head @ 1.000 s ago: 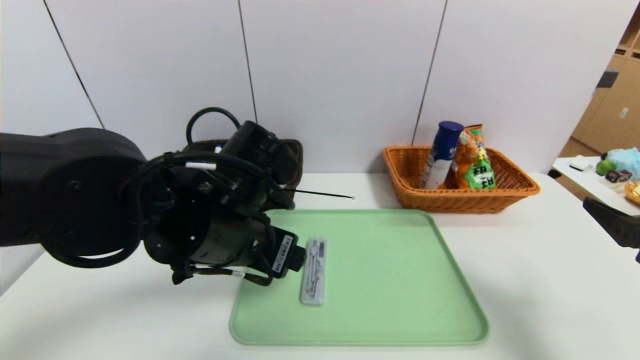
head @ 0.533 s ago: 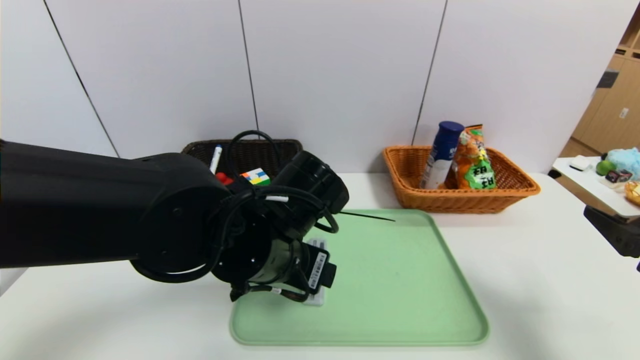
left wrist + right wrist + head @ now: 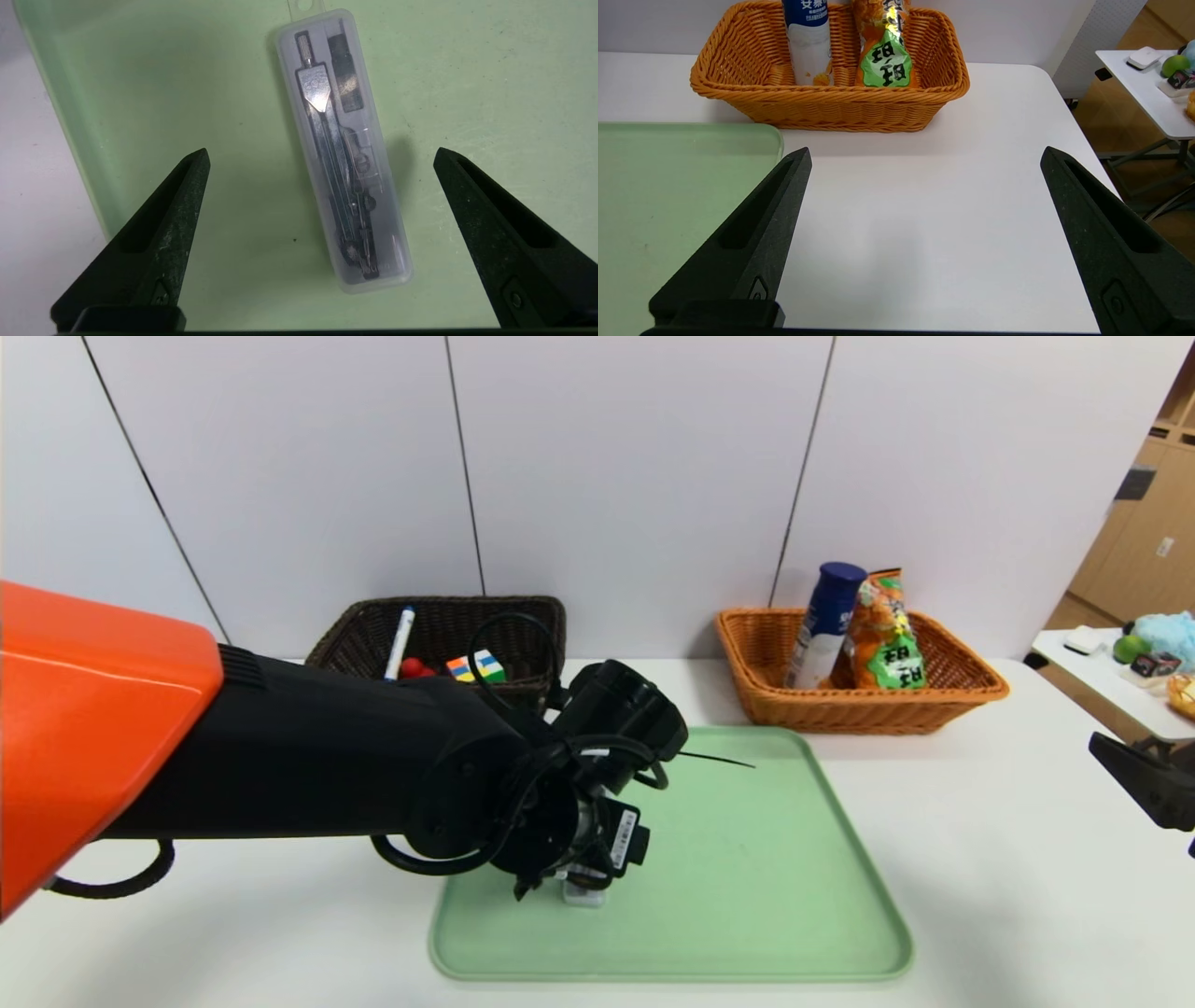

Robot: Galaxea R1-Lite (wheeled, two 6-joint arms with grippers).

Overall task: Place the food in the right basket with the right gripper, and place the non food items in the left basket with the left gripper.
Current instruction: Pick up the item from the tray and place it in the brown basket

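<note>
Plainly legible lettering is scarce: the orange-and-green snack bag (image 3: pixel 883 46) carries bold black characters on its green panel, and the blue-capped white bottle (image 3: pixel 806 35) beside it has small white characters under the cap. Both stand in the orange wicker basket (image 3: pixel 962 689) near the counter's (image 3: pixel 1008 821) far right edge. The dark brown wicker basket (image 3: pixel 532 616) near the far left edge holds a white marker (image 3: pixel 401 629), a red piece (image 3: pixel 415 667) and a colourful puzzle cube (image 3: pixel 478 665). On the pale green plastic tray (image 3: pixel 747 859) at the counter's front edge lies a clear plastic case with a metal compass inside (image 3: pixel 341 154). The left tool (image 3: pixel 320 156) hangs spread directly over that case, one finger either side, not touching. The right tool (image 3: pixel 924 156) sits spread by the counter's right edge.
</note>
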